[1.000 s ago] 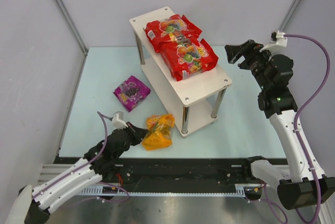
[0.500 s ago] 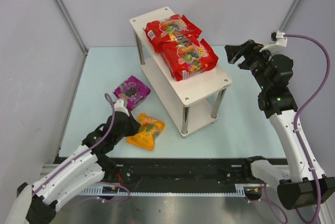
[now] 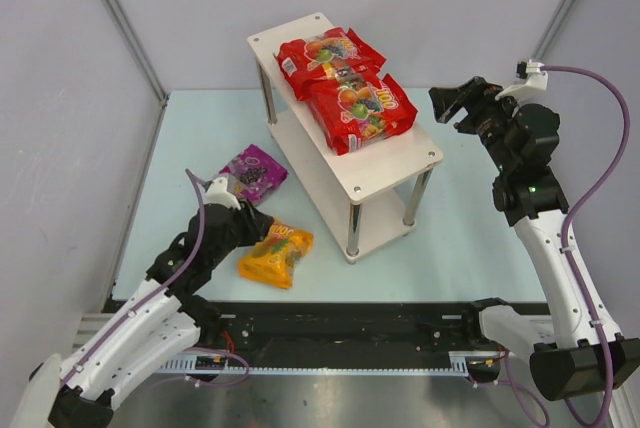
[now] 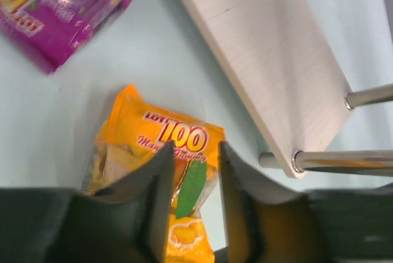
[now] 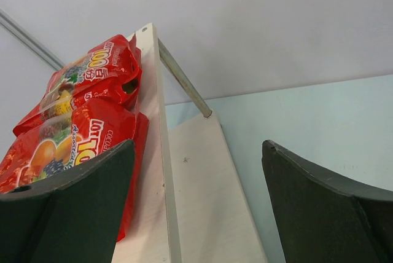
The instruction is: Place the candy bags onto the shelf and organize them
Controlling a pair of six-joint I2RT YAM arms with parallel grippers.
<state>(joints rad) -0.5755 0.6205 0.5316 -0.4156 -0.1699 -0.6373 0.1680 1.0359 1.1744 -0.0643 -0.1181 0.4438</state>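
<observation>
The shelf [image 3: 398,163] was seen set diagonally across the middle of the counter [image 3: 460,238], its lower board largely hidden beneath the upper one in the top view. Two red bags were laid on the upper board: the far red bag [image 3: 328,54] toward the board's far end and the near red bag [image 3: 362,108] at mid-board, overlapping the first so that the far bag's near edge was covered. In the right wrist view the near red bag was cut off by the left edge and partly hidden behind a finger. The orange-yellow bag [image 3: 277,254] was found flat on the counter close to its near edge, just left of the shelf's near end. The purple bag [image 3: 252,176] was seen beyond it, beside the shelf's long left side; in the left wrist view the purple bag [image 4: 55,5] was cropped by the top-left corner. The left gripper [image 3: 252,238] was held over the orange-yellow bag [image 4: 153,131] with its fingers parted. A strip of the bag was visible in the gap, and the bag's lower part was masked by the fingers. Whether the fingertips touched the wrapper could not be told, and nothing was seen lifted. The right gripper [image 3: 450,98] was held high beyond the shelf's right side, fingers spread wide with nothing between them.
</observation>
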